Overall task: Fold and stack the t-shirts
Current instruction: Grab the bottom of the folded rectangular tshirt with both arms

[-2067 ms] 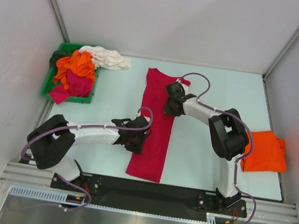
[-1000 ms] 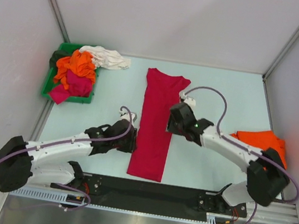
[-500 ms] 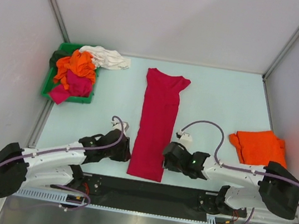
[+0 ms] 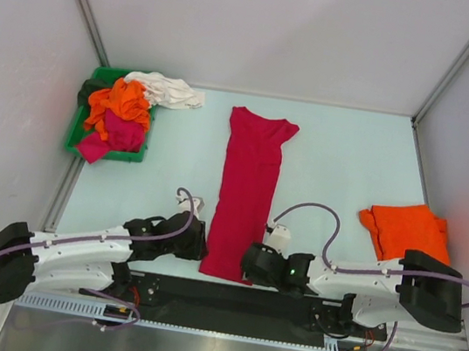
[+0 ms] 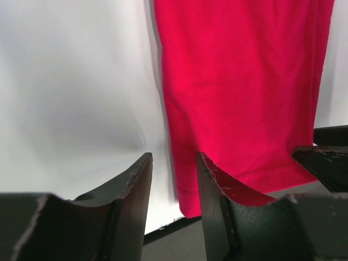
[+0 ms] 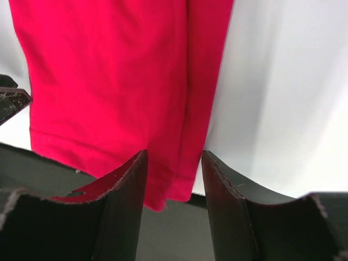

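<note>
A crimson-red t-shirt (image 4: 247,186) lies folded into a long strip down the middle of the table. Its hem reaches the near edge. My left gripper (image 4: 200,243) is open at the hem's left corner (image 5: 187,190), the corner lying between its fingers. My right gripper (image 4: 249,264) is open at the hem's right corner (image 6: 182,179). A folded orange t-shirt (image 4: 405,230) lies at the right. Orange (image 4: 120,101), magenta (image 4: 117,134), white (image 4: 169,90) and dark shirts are heaped in and over the bin.
A green plastic bin (image 4: 81,123) stands at the far left, holding the heap of shirts. A black rail (image 4: 225,296) runs along the table's near edge, just below the red shirt's hem. Grey walls close in the table on three sides.
Both arms have drawn back from the middle of the red shirt to its near hem, one at each corner. The shirt lies flat as a strip, unchanged in place.
</note>
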Controlling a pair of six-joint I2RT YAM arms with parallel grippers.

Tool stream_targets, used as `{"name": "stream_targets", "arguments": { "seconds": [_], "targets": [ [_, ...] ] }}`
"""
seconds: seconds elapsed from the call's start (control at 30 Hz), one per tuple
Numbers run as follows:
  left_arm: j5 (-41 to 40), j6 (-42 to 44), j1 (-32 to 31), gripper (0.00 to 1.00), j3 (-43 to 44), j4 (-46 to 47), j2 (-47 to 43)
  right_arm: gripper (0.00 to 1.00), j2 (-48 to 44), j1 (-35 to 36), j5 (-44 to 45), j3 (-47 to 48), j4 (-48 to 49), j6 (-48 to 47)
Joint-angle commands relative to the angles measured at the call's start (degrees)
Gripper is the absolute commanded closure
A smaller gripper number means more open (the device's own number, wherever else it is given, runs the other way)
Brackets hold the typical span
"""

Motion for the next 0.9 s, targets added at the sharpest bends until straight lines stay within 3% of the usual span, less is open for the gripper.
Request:
{"name": "stream_targets", "arguments": {
  "seconds": [0.0, 0.17, 0.27, 0.43, 0.87],
  "targets": [
    [-2.45, -3.83, -2.35, 0.57, 0.04, -1.95, -2.24, 0.5, 0.7, 2.55, 3.27, -0.09, -2.15, 5.64],
    [-2.72, -5.86, -3.76, 0.61, -0.23, -2.83, -0.06, 0.51, 1.14, 4.31, 4.06, -1.06, -3.56, 8.8],
    [-3.07, -6.38, -4.55, 0.7, 1.26, -4.32, 2.76, 0.52, 1.93, 4.66, 4.68, -0.53, -5.49, 9.95],
    [-4.04, -6.65, -6.49, 0.73, 3.72, -6.61, 7.34, 0.53, 3.51, 5.01, 5.73, 0.52, -8.04, 11.27],
    [-6.59, -9.46, -9.04, 0.64, 5.75, -15.84, -0.57, 0.52, 3.16, 5.01, 6.96, 1.67, -12.7, 13.03]
  ]
}}
